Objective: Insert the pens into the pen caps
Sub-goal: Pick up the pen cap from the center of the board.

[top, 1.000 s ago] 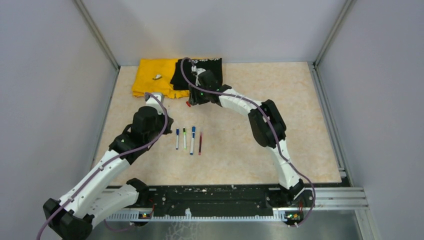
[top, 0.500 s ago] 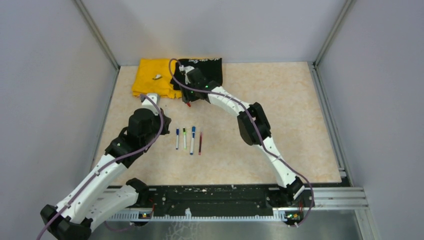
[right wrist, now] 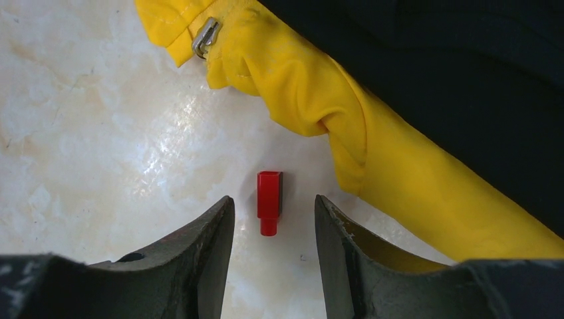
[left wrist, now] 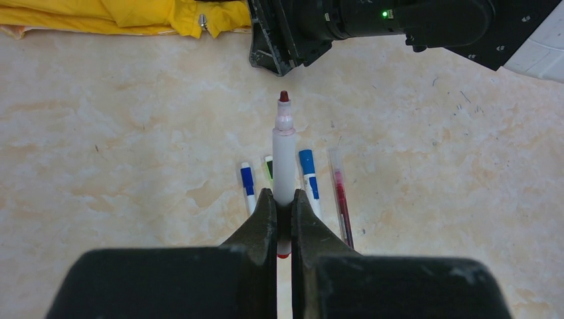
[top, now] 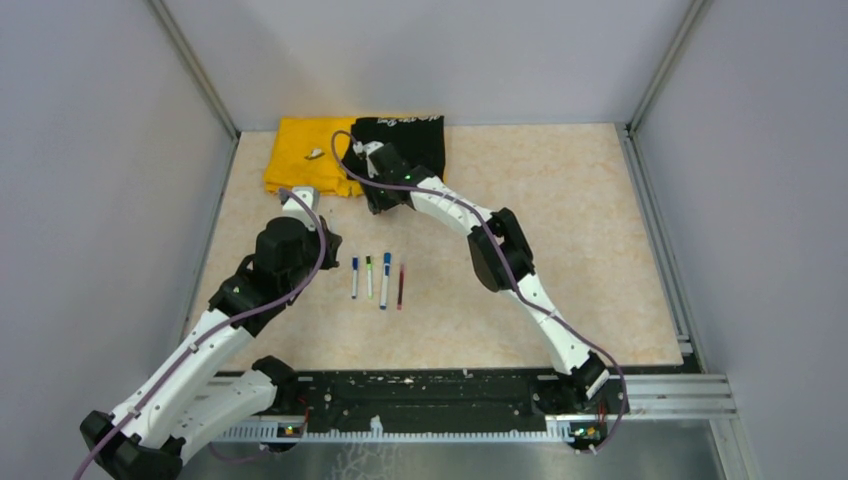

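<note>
My left gripper is shut on a white pen whose bare red tip points away from it, held above the table. Below it, several capped pens lie side by side: a blue one, a green one, a second blue one and a maroon one. They also show in the top view. My right gripper is open, low over the table, with a red pen cap lying between its fingers, touching neither.
A yellow cloth with a metal zip pull lies just beyond the cap, with a black cloth on it. Both lie at the table's far edge. Grey walls enclose the table.
My right gripper has moved left along the cloth's edge and now stands over the red cap. My left arm has shifted slightly left, still holding the pen.
</note>
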